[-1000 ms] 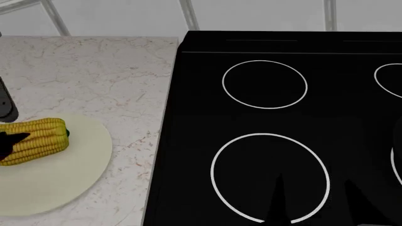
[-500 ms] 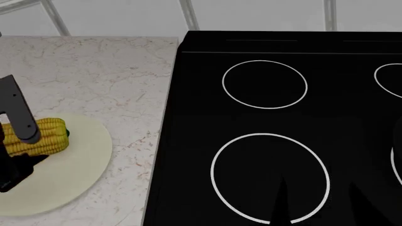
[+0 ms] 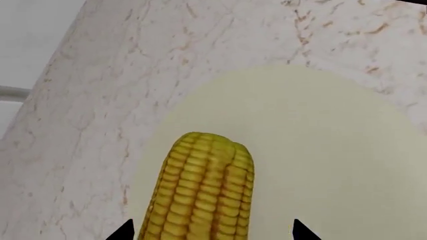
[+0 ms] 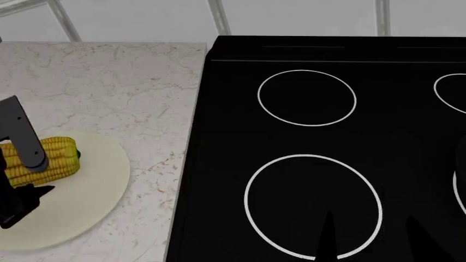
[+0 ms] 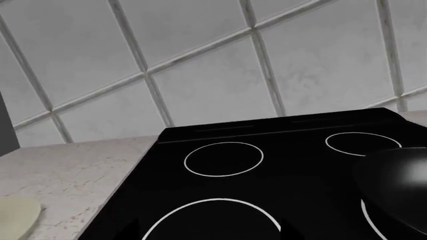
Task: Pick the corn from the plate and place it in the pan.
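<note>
The corn (image 4: 52, 160) lies on the cream plate (image 4: 91, 210) on the counter at the left. My left gripper (image 4: 21, 170) is open and straddles the corn, one finger on each side. In the left wrist view the corn (image 3: 203, 190) runs between the two dark fingertips (image 3: 123, 231); one tip is almost at the cob and the other stands clear of it, over the plate (image 3: 320, 150). The black pan (image 5: 393, 182) shows in the right wrist view and at the right edge of the head view, on the stove's right side. My right gripper (image 4: 370, 240) is open and empty above the front burner.
The black glass stove (image 4: 407, 103) with white burner rings fills the middle and right. The marble counter (image 4: 109, 87) lies to its left, and a grey tiled wall (image 5: 200, 65) stands behind. The plate's edge (image 5: 17, 215) shows in the right wrist view.
My left gripper has come in from the left edge and now has its fingers on either side of the corn. The corn and plate have not moved; the right arm has moved slightly.
</note>
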